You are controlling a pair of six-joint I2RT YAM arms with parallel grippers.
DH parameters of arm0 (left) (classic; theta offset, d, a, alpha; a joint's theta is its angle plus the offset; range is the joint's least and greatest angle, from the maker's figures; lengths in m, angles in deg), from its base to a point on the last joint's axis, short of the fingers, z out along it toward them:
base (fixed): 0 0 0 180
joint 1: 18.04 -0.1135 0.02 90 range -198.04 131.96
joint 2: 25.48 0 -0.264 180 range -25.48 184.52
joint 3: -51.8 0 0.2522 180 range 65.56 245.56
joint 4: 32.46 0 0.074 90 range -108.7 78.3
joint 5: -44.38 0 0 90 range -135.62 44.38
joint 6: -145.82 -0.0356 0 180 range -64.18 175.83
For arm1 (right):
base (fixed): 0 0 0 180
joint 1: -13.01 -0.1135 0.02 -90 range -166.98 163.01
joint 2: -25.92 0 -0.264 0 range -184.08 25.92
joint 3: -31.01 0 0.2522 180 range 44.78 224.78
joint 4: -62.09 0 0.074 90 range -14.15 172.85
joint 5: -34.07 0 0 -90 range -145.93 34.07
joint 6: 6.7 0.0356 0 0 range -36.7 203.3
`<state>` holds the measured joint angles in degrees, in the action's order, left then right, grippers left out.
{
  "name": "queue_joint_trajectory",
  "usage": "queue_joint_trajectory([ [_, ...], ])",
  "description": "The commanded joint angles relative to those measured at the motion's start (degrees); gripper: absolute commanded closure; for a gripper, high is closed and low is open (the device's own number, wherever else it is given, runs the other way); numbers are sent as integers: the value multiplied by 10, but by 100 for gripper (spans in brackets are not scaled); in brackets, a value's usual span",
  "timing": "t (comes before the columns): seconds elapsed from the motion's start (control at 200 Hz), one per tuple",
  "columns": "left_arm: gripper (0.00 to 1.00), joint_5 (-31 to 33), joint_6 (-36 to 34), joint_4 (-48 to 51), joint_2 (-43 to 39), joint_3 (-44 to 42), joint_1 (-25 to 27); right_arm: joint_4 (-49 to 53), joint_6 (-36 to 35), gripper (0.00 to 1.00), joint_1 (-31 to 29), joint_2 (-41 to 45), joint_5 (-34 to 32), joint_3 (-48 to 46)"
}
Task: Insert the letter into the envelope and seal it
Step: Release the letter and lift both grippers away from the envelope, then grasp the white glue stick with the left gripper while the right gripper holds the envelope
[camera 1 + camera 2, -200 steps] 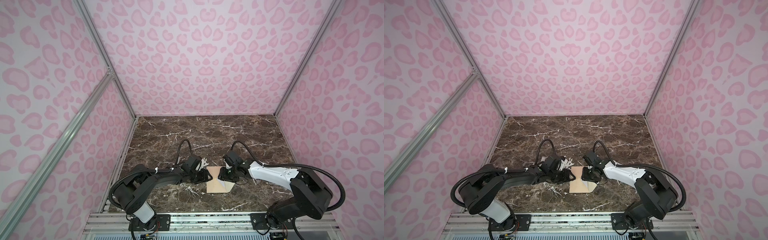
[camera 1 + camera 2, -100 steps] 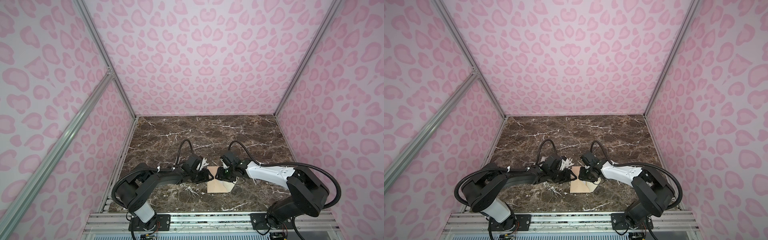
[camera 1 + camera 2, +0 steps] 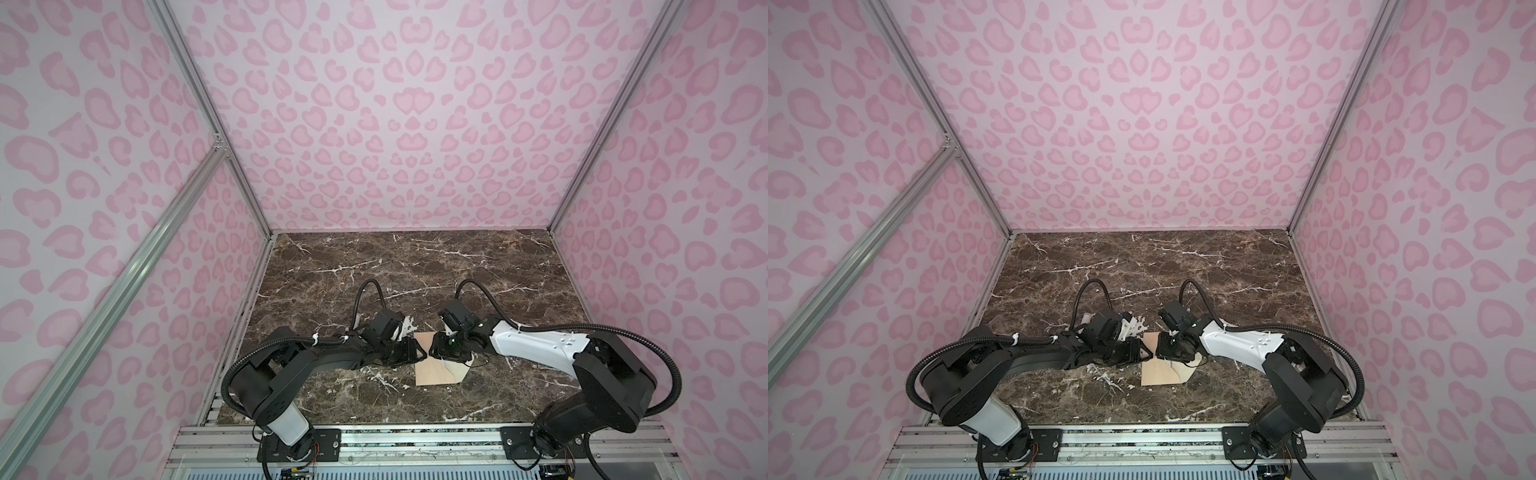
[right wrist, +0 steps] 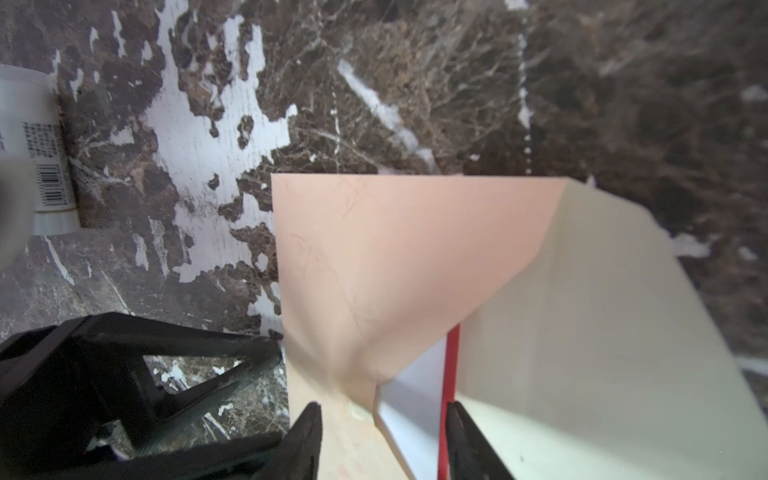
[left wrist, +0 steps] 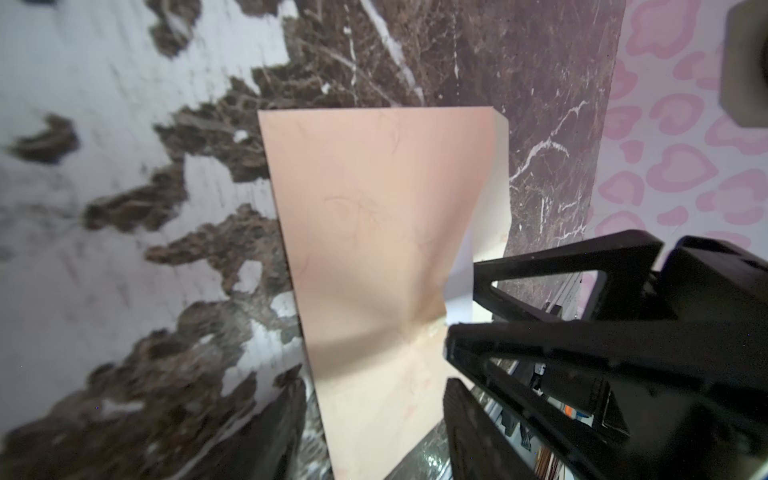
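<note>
Walls [image 3: 415, 124]: pink spotted panels, closing in three sides.

Table [image 3: 415, 266]: brown marble look, white veins, worn pale patches near the front.

Envelope [image 3: 434, 372]: peach-tan paper, flat on the table near the front edge, between the two arms in both top views, flap side toward the right arm.

Flap [image 4: 602, 332]: folded outward, cream inner face up, not yet closed.

Letter [image 4: 419, 399]: tucked inside the envelope, only a white strip with a red edge showing at the mouth.

Tube [image 4: 45, 166]: white, barcode label, on the table, apart from the envelope.

Left gripper [image 5: 374, 386]: released, jaws apart low over the envelope, nothing grasped. Contact with the paper not clear.

Right gripper [image 4: 382, 407]: released, jaws apart on either side of the mouth, the letter's exposed strip between them, nothing pinched.

Progress, as a judgement: insertion nearly complete, sealing not begun. Remaining: push the last strip fully in, fold the flap over, press it shut.
</note>
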<state>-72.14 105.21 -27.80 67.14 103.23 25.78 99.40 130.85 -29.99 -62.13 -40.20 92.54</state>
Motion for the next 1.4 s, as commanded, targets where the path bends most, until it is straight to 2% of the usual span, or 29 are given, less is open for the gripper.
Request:
queue_joint_trajectory([
  [0.0, 42, 7, -15, 27, -12, 9, -5, 23, -10, 48, -1, 8, -25, 5],
  [0.215, 41, 22, -34, 79, -51, 14, -20, 54, -20, 46, 7, 42, -40, 14],
  [0.46, 38, 73, -79, 194, -153, 27, -48, 65, -32, 46, 31, 85, -48, -2],
  [0.67, 38, 127, -122, 299, -253, 37, -105, -24, -45, 47, 28, 133, -38, -59],
  [0.83, 35, 199, -160, 384, -297, 59, -138, -98, -64, 48, -9, 176, -73, -93],
  [0.98, 33, 253, -198, 436, -284, 86, -159, -178, -116, 48, -69, 220, -132, -125],
  [1.085, 32, 259, -232, 455, -246, 105, -177, -248, -161, 50, -113, 243, -147, -152],
  [1.165, 32, 266, -251, 469, -201, 125, -191, -295, -188, 50, -141, 253, -145, -170],
  [1.255, 34, 254, -269, 468, -148, 143, -205, -352, -240, 51, -168, 259, -111, -192],
  [1.395, 35, 247, -287, 464, -81, 177, -219, -381, -281, 52, -210, 257, -108, -204],
])
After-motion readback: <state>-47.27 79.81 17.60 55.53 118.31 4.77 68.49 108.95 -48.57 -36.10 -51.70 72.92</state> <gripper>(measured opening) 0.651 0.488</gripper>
